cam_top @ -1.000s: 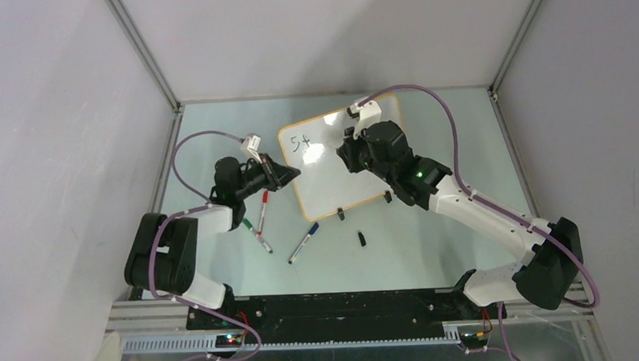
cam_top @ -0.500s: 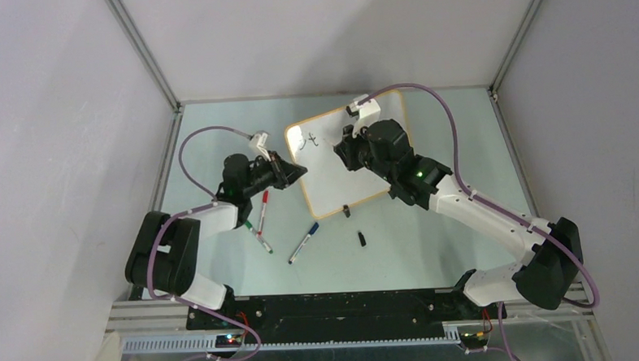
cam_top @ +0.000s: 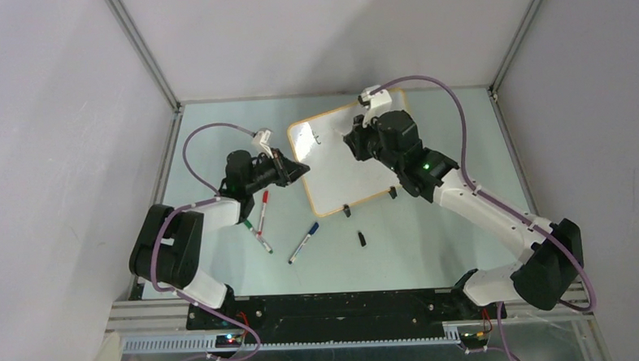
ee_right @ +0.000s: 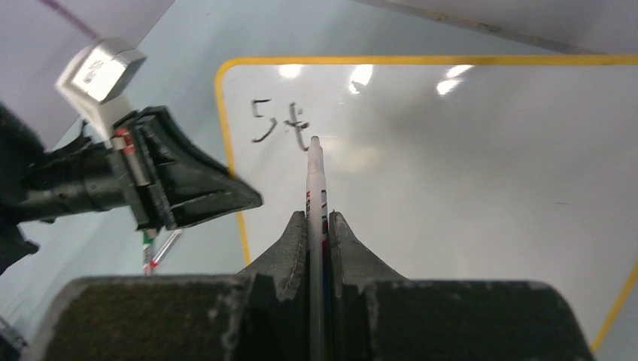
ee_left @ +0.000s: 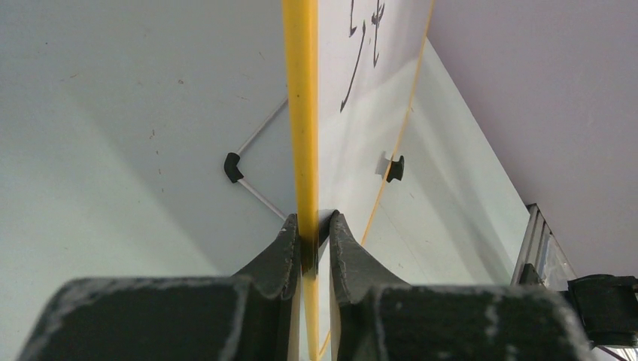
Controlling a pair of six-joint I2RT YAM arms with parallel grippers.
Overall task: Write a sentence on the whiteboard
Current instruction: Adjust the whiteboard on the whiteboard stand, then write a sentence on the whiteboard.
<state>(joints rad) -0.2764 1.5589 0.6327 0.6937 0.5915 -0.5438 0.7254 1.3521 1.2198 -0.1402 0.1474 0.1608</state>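
Whiteboard (ee_left: 299, 113) first: your left gripper (ee_left: 310, 226) has its jaws closed down to the thickness of the board's orange-yellow rim, which the left wrist view shows edge-on, pinched between the two fingertips. Your right gripper (ee_right: 317, 222) is clamped just as narrowly on a marker pen (ee_right: 314, 180), whose white barrel runs straight out from between the fingers. Its tip points at the board, just beside the lettering (ee_right: 280, 128). You cannot tell from these views whether the tip is touching the surface. The lettering is only a couple of thin black strokes near the board's upper left corner, close to the rim the left gripper holds. From above, the whiteboard sits at the far middle of the table (cam_top: 433, 241), turned at an angle, with the left gripper on its left edge and the right gripper over its upper part. The gripped edge is raised off the table. Two black clip feet (cam_top: 347, 211) sit on the board's near edge. Nearer to you on the table lie a red-capped marker (cam_top: 264, 206), a green-capped marker (cam_top: 247, 225) just beside it, a blue-capped marker (cam_top: 304, 242) and a small black cap (cam_top: 362, 239), all apart from the board.
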